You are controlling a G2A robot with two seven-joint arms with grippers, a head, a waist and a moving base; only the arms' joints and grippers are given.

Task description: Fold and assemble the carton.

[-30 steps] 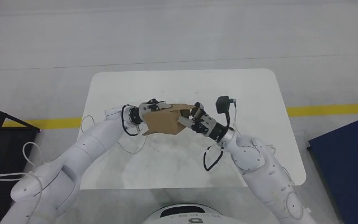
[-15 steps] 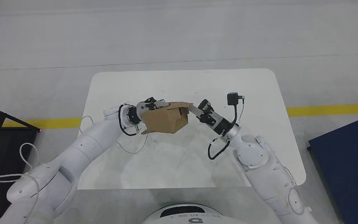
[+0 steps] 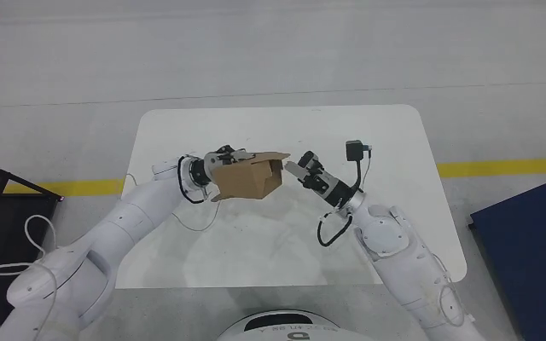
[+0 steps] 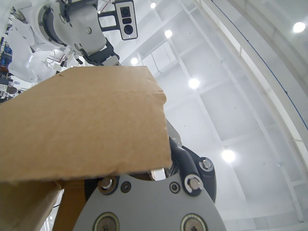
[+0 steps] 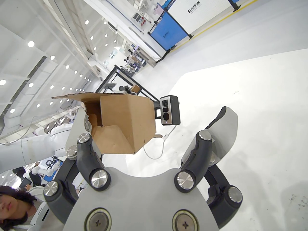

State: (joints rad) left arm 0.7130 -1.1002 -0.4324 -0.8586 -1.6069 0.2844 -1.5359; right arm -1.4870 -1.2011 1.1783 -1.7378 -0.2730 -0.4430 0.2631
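White table (image 3: 384, 145), bright hall. Left claw (image 3: 227, 158) holds the box (image 3: 247, 179); its open end faces the wide right claw (image 3: 299, 164).

We look straight down from overhead on the desk (image 3: 375, 136), the carton (image 3: 247, 177) near its middle. Our left wrist camera sits close against the carton, facing up at the ceiling (image 4: 240, 73). Our right wrist camera faces the carton from farther off, so all three views share it.

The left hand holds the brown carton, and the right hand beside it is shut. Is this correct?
Not quite: the right hand is open, as the right wrist view shows. The left hand does hold the carton.
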